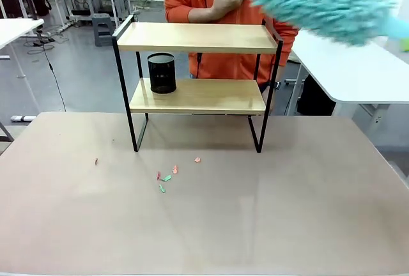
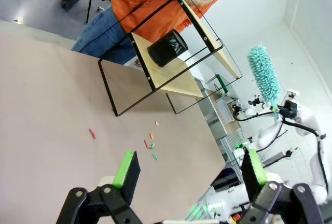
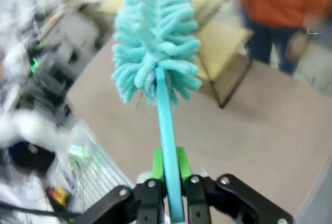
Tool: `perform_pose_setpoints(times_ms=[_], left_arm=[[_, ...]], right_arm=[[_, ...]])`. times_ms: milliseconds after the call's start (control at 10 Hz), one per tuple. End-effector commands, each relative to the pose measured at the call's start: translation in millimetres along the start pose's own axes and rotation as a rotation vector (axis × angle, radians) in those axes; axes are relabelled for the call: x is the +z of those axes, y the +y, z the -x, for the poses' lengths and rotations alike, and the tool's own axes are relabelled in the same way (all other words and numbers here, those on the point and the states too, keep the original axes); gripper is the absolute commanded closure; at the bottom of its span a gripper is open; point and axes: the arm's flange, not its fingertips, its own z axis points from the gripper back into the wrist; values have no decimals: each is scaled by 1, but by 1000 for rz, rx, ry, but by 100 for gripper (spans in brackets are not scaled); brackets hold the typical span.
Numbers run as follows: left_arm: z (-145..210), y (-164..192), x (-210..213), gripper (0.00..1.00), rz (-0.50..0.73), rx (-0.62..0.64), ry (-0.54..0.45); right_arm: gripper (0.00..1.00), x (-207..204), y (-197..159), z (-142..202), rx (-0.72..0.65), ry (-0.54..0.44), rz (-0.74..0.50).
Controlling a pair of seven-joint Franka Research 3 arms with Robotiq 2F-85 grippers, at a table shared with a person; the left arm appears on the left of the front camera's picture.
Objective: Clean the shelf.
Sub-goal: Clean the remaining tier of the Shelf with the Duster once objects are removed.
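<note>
I could read no text, label, brand or number on the two-tier light wooden shelf [image 1: 198, 38] in its thin black frame, or on the fluffy turquoise duster [image 1: 326, 4].

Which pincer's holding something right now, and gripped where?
Right pincer is shut on the teal fluffy microfibre duster, clamped on the lower end of its thin teal handle. Left pincer is open and empty.

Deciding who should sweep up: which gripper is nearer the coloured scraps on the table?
Left. The left gripper is held open and nearly level, some way off from the scraps; the right gripper, shut on the duster, is raised off to the right side.
</note>
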Motion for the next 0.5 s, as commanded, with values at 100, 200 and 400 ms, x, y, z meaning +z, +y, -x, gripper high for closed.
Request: perform_pose_setpoints(times_ms=[100,200,400], left_arm=[[0,-1,-2,0,14,-17,-18],[0,-1,-2,0,14,-17,-18],[0,-1,-2,0,14,-17,-18]], right_arm=[[87,66,-47,88,-295,-124,151],[87,59,-65,125,-402,-96,199],[87,19,-87,167,-489,-83,136]])
